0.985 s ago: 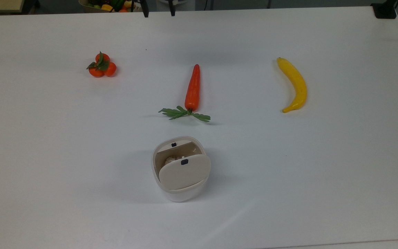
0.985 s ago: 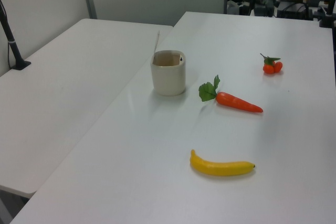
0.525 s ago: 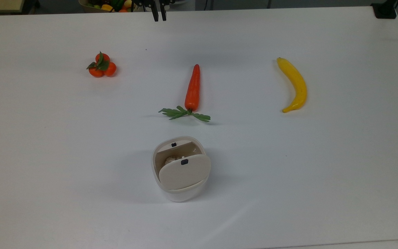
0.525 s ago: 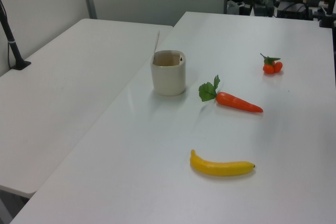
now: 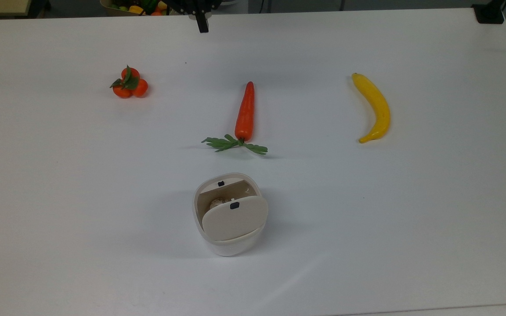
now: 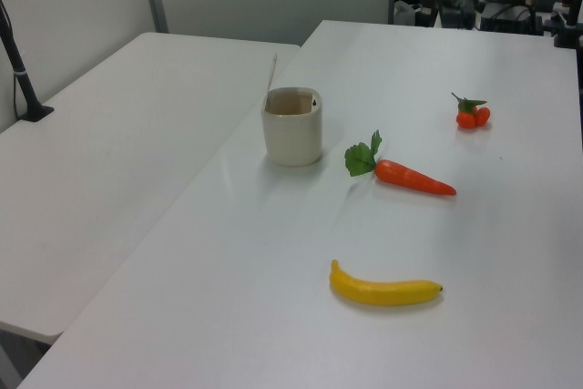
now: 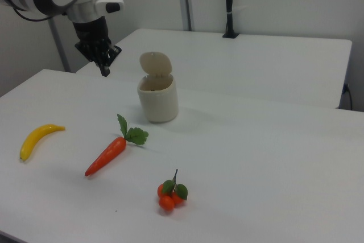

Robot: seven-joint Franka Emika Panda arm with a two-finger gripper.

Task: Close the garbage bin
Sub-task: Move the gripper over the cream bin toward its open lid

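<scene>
Since 1 second ago the gripper point(image 5: 202, 27) has brought its 2 fingers together, from a wide spread to a narrow, pinched stance holding nothing, and has crept a little further over the far edge of the table point(image 5: 411, 197) in the top view; nothing else has shifted. The bin point(image 5: 229, 213) stands near the front middle of the table in the top view, its lid point(image 5: 234, 218) still raised on its hinge, upright behind the mouth in the right view point(image 7: 155, 64), with something pale lying inside; so the task is not yet done. The pinched fingers look like preparation to push the lid down with the tips rather than grasp it; that is a judgement. In the right view the gripper point(image 7: 104, 70) hangs above the table, well apart from the bin point(image 7: 158, 102). Beyond the bin lie a carrot point(image 5: 244, 112), closest, a banana point(image 5: 376, 107) and 3 small tomatoes point(image 5: 130, 83), all well apart from it; the carrot lies between gripper and bin in the top view.
</scene>
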